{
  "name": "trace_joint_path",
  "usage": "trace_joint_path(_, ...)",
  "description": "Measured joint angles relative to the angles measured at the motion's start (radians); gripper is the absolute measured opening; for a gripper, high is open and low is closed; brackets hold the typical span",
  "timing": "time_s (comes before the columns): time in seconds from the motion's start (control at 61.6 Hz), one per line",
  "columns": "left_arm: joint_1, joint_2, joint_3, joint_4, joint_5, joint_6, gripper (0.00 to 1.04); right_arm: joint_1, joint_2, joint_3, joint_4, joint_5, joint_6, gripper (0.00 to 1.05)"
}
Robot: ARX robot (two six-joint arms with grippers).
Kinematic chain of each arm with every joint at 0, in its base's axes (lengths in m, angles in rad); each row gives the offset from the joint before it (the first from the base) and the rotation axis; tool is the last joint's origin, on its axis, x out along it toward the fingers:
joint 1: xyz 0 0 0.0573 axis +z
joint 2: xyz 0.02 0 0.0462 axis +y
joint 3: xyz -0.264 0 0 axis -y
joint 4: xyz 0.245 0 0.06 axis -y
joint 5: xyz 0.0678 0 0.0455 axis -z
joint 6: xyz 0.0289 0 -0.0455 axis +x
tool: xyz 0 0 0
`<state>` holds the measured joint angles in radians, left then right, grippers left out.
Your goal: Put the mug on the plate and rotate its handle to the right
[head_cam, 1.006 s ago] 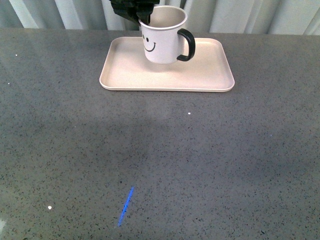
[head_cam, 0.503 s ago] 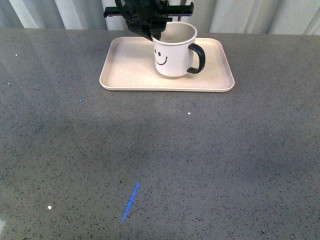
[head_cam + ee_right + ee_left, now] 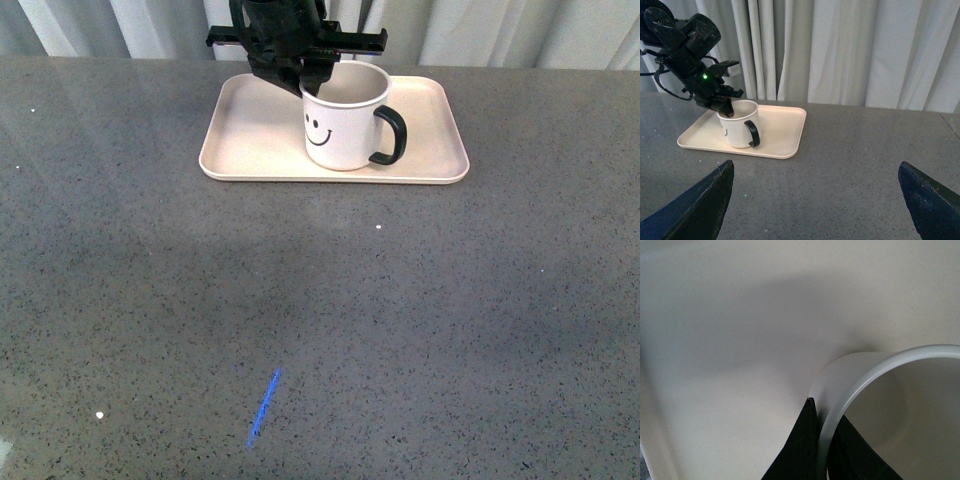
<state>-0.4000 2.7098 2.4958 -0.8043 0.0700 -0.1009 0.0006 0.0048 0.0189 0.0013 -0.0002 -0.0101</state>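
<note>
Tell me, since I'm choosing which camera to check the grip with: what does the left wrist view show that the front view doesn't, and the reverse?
Only the left wrist view: the left hand pinching the wall of the mug, one black finger outside the rim and one inside, and the mug's inner floor. Only the front view: the handle pointing to the robot's right, the smiley face, the whole plate, the grey table. Both: the mug on the plate, held at its rim.
</note>
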Motion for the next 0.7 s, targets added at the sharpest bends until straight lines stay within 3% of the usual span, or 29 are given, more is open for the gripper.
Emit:
trace_joint_path(0.211,0.000,0.000,0.001,-0.002,0.001,0.003,0.42,0.000,0.000,0.000,0.000,0.000,0.000,0.96)
trace_joint_path(0.47,0.014,-0.142,-0.154,0.102,0.013,0.019,0.95,0.000,0.000,0.000,0.000,0.000,0.000,0.96)
trace_joint_path(0.697,0.062,-0.369,-0.390,0.282,0.046,0.006,0.96,0.000,0.000,0.000,0.000,0.000,0.000,0.96)
